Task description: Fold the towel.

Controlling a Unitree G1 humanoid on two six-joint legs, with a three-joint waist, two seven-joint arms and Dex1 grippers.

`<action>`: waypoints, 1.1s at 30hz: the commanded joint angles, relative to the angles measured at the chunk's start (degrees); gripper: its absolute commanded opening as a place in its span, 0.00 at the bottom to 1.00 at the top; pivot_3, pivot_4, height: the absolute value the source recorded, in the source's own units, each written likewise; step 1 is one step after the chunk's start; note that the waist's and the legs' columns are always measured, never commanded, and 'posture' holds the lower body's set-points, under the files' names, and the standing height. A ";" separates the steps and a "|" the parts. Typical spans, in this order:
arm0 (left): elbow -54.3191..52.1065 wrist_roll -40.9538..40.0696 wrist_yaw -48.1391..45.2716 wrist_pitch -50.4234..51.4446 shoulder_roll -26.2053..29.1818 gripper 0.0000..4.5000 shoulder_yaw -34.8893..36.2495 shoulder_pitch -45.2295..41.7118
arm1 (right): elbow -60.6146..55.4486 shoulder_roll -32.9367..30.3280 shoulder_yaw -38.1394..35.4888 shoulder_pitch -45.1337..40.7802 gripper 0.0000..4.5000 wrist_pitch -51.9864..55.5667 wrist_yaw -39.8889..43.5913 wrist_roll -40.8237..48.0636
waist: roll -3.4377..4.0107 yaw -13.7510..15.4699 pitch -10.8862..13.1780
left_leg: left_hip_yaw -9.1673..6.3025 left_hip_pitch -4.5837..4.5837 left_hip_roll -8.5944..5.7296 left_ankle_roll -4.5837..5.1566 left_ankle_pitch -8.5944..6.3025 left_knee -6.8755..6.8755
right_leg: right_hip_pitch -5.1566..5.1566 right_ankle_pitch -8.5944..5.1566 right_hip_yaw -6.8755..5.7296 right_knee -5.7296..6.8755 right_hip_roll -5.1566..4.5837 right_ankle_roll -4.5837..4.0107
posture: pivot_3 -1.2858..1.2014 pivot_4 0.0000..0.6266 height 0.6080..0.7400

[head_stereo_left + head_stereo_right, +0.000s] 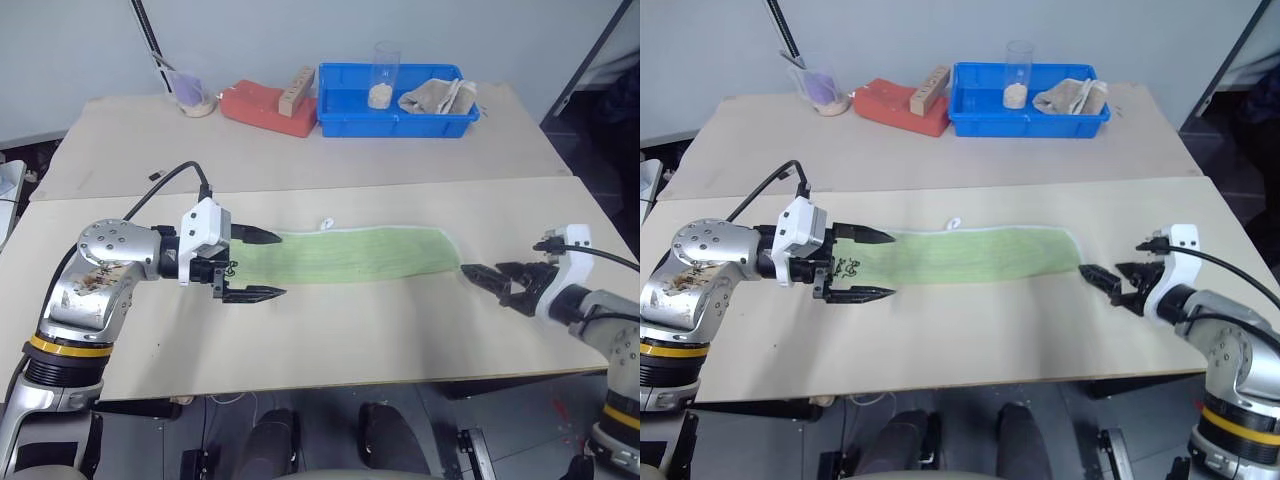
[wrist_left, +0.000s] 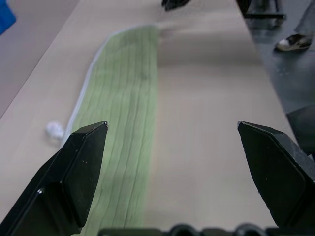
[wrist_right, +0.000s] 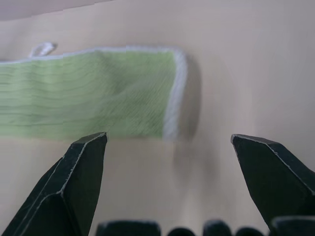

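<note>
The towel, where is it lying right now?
The towel lies in a long strip across the near table, between the left gripper and right gripper.

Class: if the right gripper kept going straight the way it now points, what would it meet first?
Probably the towel: the open right gripper points at its near end, with bare table between. Height over the table is unclear.

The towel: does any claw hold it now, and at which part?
Nothing is held. The towel lies flat on the table. The left claw and the right claw are open, one at each end.
</note>
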 commanded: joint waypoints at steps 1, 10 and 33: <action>0.10 0.09 -0.29 -1.23 -0.39 1.00 -0.42 -1.20 | -2.72 4.56 -2.98 -1.66 0.99 4.40 -5.13 2.94 | 0.00 -0.10 0.00 | -0.01 0.08 0.02 0.01 -0.01 -0.02 | 0.08 -0.01 0.00 -0.04 0.02 0.00 | 0.52 0.24 1.00; 0.68 -0.02 -0.88 -3.17 -1.55 1.00 -1.23 -0.90 | 4.30 15.27 -9.63 -8.83 0.99 5.35 -17.05 3.68 | 0.01 -0.05 0.00 | -0.01 0.01 -0.03 0.02 -0.01 -0.02 | 0.06 0.00 0.08 0.03 0.04 0.00 | 0.52 0.24 1.00; 1.23 0.75 0.19 -5.61 -1.89 1.00 -0.57 1.97 | 9.04 24.35 -15.73 -15.76 0.59 8.17 -29.29 7.80 | 0.02 -0.39 -0.01 | -0.03 0.02 0.13 0.02 -0.01 -0.09 | 0.05 0.00 0.19 0.05 0.28 -0.01 | 0.52 0.24 1.00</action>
